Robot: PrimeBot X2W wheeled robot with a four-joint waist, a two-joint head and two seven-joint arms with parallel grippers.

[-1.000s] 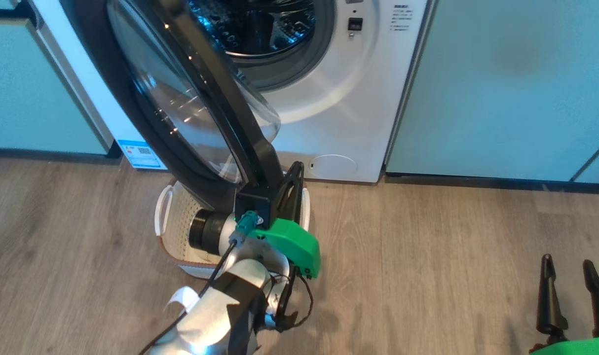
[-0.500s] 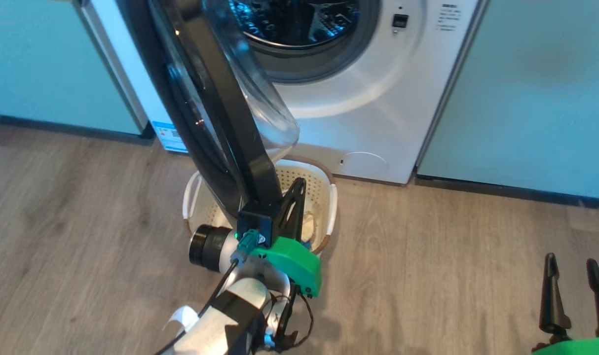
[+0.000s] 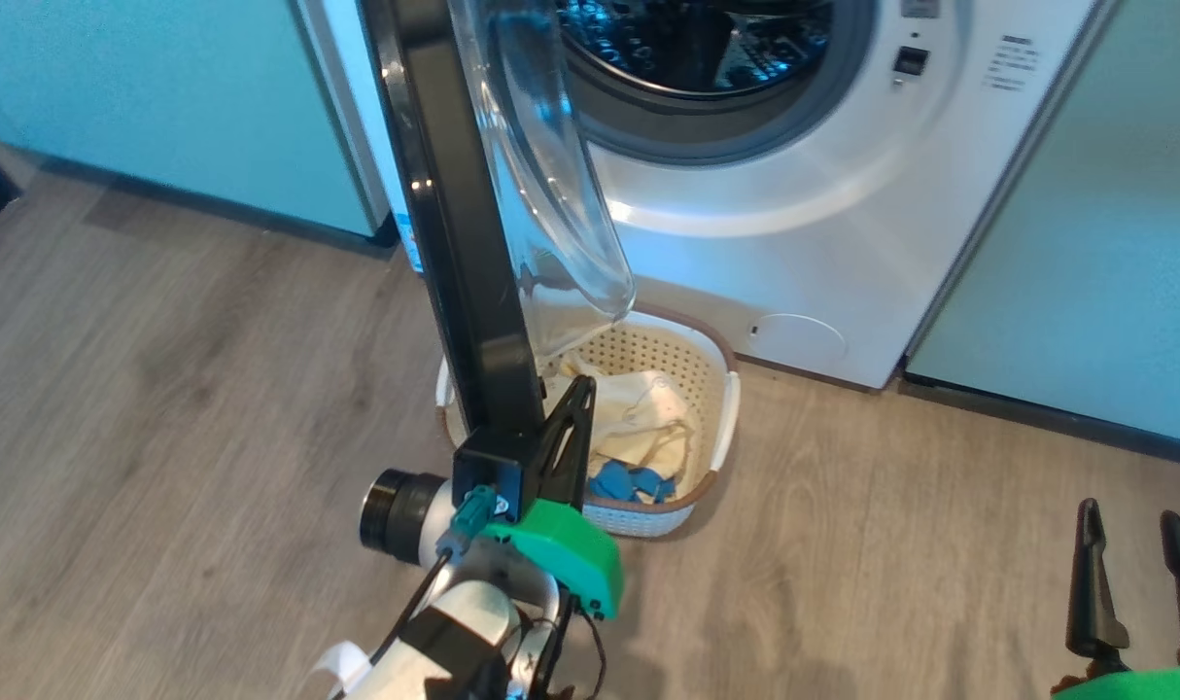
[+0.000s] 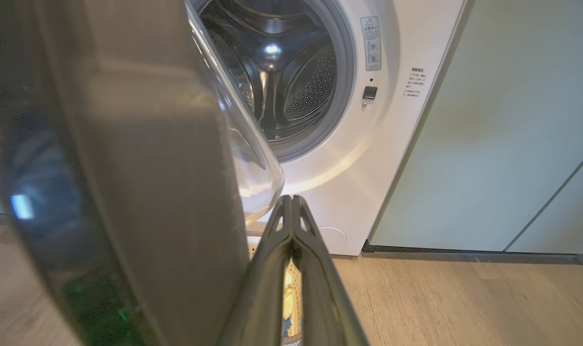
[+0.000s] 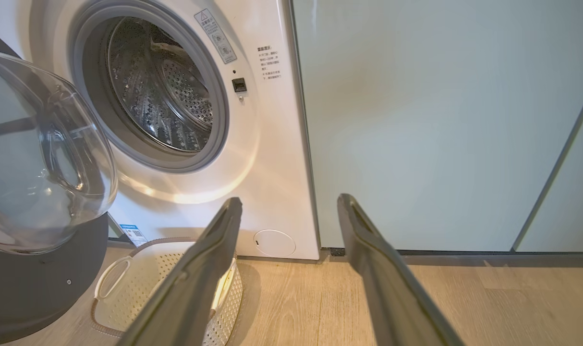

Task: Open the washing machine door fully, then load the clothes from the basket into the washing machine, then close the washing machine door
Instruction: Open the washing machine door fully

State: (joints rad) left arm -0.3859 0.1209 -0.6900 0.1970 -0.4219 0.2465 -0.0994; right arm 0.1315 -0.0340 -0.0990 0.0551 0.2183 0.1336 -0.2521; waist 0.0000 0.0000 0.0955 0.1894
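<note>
Washing machine white; washing machine door black-rimmed; basket cream, brown rim; clothes cream, blue.

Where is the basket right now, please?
In the head view, the basket sits on the floor before the washing machine, partly under its open door.

The floor is made of long planks with wood grain, grey-brown in the head view and a warmer beige in the wrist views. Pale green furniture stands at the back: a left cabinet and a right cabinet, both with plain, matt fronts. A dark plinth runs under each of them and touches the floor. On the right cabinet a thin seam divides two doors. The light is soft and even.
</note>
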